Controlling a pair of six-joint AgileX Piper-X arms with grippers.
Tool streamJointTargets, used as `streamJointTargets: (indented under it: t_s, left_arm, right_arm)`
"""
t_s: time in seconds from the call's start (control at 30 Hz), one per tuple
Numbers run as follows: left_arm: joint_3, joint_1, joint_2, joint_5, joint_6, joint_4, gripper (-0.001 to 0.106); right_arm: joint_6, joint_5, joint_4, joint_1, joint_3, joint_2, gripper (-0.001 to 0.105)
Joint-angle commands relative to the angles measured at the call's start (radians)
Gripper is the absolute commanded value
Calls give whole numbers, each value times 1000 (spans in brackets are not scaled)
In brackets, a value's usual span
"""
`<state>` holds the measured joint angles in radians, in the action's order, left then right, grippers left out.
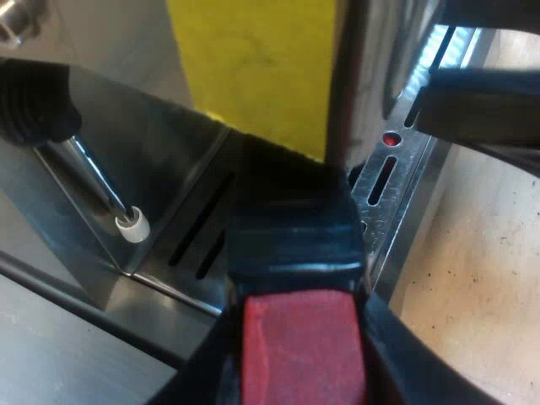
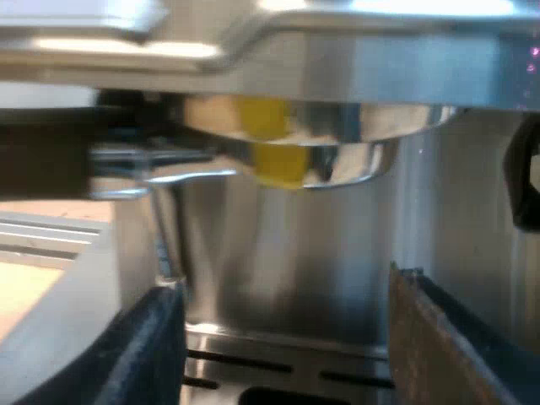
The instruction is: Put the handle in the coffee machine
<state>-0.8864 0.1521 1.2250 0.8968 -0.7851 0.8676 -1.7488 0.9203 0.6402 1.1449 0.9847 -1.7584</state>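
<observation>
Holder [image 2: 337, 164] at machine [image 2: 380, 59] front, gripped by handle [image 1: 291, 240].
Left gripper [image 1: 295, 295] closed on handle, fingers [image 1: 198, 371] tight against both sides of red end [image 1: 299, 354]; slotted tray [image 1: 169, 194] and white-tipped wand [image 1: 101, 181] close by. Right gripper [image 2: 283, 291] wide open, empty, facing machine just over tray. Holder up against brew head [image 2: 278, 118], yellow reflection on its metal, handle out sideways; locked or not: cannot tell.

coffee-making bench: steel espresso machine [image 2: 278, 253], speckled worktop [image 1: 481, 278].
</observation>
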Motion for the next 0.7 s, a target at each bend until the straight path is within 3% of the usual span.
streamJointTargets:
  t_s: [0.03,0.3,0.37,0.47,0.7]
  left_arm:
    - [-29,6,-34,143,28,-3,0]
    - [-29,6,-34,143,28,-3,0]
    - [-29,6,-34,143,28,-3,0]
    - [-29,6,-34,143,28,-3,0]
    - [-29,6,-34,143,42,-3,0]
  right_arm:
    - [-6,-48,18,-25,2,-28,41]
    - [-6,-33,157,-31,27,-140,38]
    - [-9,-28,165,-39,50,-169,38]
    - [-32,57,217,-59,99,-230,38]
    - [-71,68,284,-105,188,-300,37]
